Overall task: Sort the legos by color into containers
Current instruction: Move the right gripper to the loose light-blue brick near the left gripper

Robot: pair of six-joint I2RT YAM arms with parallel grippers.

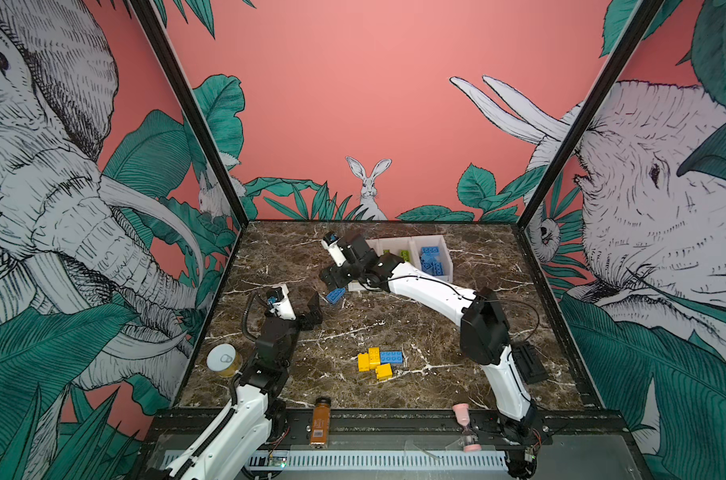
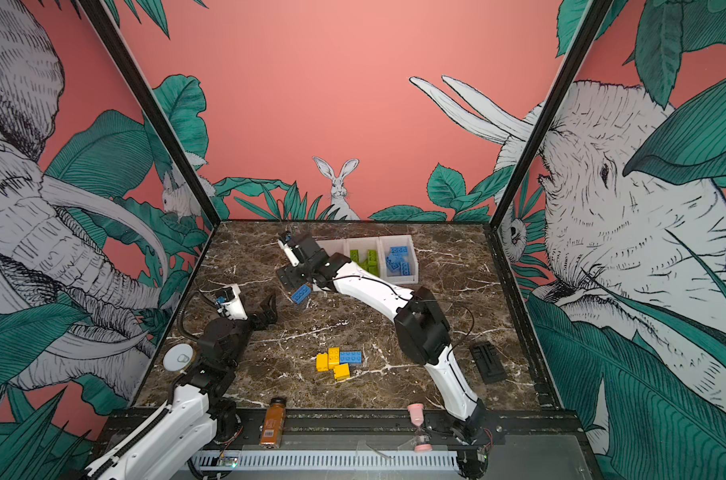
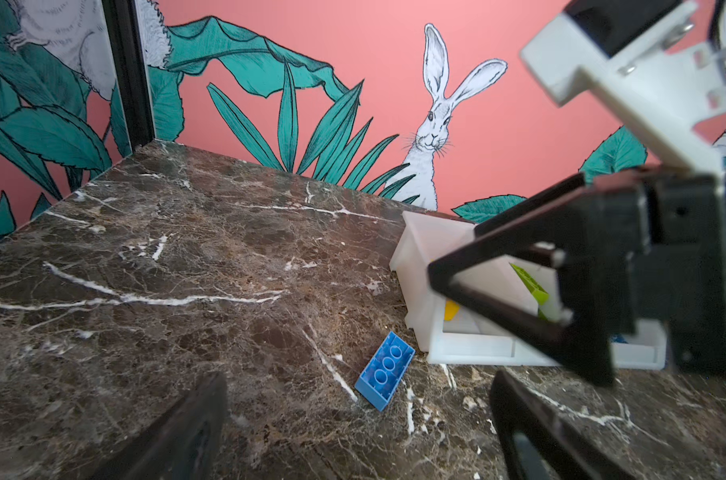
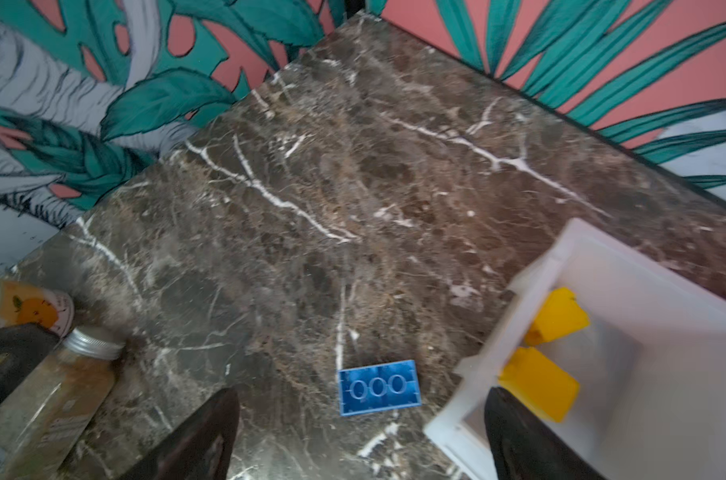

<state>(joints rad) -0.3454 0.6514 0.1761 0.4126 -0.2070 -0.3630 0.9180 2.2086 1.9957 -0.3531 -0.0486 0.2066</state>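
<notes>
While pink jungle-mural walls [image 1: 374, 104] with elephants and a rabbit enclose the brown marble tabletop [image 1: 353, 328], a blue lego [image 1: 335, 295] lies studs-down on it just beside the white containers [image 1: 443, 249]. The right gripper [image 4: 359, 432] hangs above it, jaws wide, gripping nothing; the left gripper [image 3: 357, 440] gapes empty nearby.
</notes>
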